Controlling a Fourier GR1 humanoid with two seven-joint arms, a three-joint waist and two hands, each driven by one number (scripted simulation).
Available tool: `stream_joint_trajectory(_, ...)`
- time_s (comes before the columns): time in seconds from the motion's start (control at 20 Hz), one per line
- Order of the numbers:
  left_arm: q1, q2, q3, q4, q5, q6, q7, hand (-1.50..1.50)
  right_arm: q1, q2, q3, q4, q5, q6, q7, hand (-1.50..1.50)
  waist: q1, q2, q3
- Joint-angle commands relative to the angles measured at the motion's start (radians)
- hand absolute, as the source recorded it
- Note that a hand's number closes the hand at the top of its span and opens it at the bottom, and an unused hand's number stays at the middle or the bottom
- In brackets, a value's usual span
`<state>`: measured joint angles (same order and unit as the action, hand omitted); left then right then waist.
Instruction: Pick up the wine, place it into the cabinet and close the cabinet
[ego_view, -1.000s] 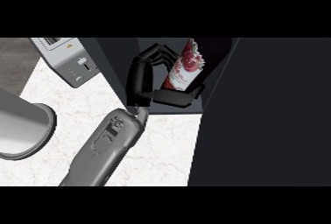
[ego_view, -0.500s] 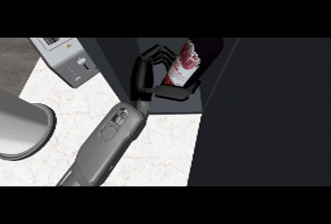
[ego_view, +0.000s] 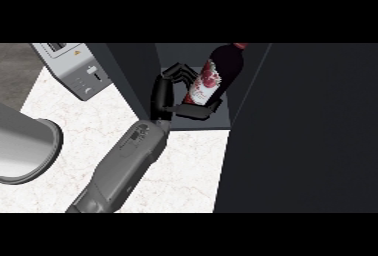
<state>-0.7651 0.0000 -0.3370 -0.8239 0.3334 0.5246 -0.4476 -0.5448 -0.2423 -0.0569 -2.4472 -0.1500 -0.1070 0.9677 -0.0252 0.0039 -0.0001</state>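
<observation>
Head view: a white marble-patterned desk (ego_view: 184, 170) with faint pinkish veins fills the lower middle. On it stands a dark, flat-sided cabinet (ego_view: 140, 75) with its interior open toward the view, and a large dark panel (ego_view: 310, 130) takes up the whole right side. Inside the cabinet stands a dark glass wine bottle with a red-and-white label (ego_view: 209, 82), tilted slightly, its red-capped neck toward the top edge. The one black hand in view (ego_view: 168, 92), on a grey forearm (ego_view: 122, 165) of smooth, moulded shape, reaches in from the lower left; its fingers (ego_view: 177, 72) curl beside the bottle's left side and its thumb lies under the bottle's base, cupping it. At upper left sits a boxy silver toaster (ego_view: 77, 70) with a slot and dark buttons, and at far left a rounded grey metal cylinder (ego_view: 22, 145) with a dark rim.

Compared with a second ago, the bottle sits lower in the view, still tilted, and the forearm has stretched further in.

The bottle's cap is cut off by the top of the view, its base is hidden by the thumb, and whether the bottle rests on the cabinet floor cannot be told. No other hand shows.
</observation>
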Motion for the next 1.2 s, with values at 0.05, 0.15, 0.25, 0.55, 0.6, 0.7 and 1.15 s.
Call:
stream_joint_trajectory(0.05,-0.006,0.000,-0.055,0.100,0.023,0.032,-0.041,1.50,0.052,-0.019,-0.083,-0.097,-0.148,0.033,0.029,-1.50,-0.005,-0.002,0.000)
stream_joint_trajectory(0.15,0.002,0.000,-0.071,0.135,0.033,0.025,-0.078,1.50,-0.019,-0.001,-0.030,-0.047,-0.091,0.002,0.027,-1.50,0.000,-0.001,0.000)
stream_joint_trajectory(0.25,-0.026,0.000,-0.087,0.198,0.055,0.059,-0.121,1.50,0.114,0.031,-0.027,-0.069,-0.102,0.056,-0.068,-1.50,-0.012,0.003,0.001)
stream_joint_trajectory(0.55,-0.080,0.000,-0.037,0.336,0.132,0.014,-0.234,1.50,-0.001,-0.002,-0.040,-0.059,-0.114,0.026,0.025,-1.50,-0.021,0.005,-0.001)
stream_joint_trajectory(0.6,-0.115,0.000,-0.049,0.299,0.127,0.057,-0.182,1.50,0.024,0.041,0.065,-0.045,-0.017,0.008,0.003,-1.50,-0.008,0.002,-0.001)
stream_joint_trajectory(0.7,-0.096,0.000,0.007,0.347,0.157,-0.004,-0.257,1.50,0.000,0.044,0.097,-0.092,0.027,-0.028,0.054,-1.50,-0.010,0.002,-0.002)
stream_joint_trajectory(1.15,-0.195,0.000,0.059,0.473,0.264,-0.023,-0.264,1.50,-0.026,0.043,0.037,-0.001,-0.038,0.012,-0.009,-1.50,-0.020,0.006,-0.001)
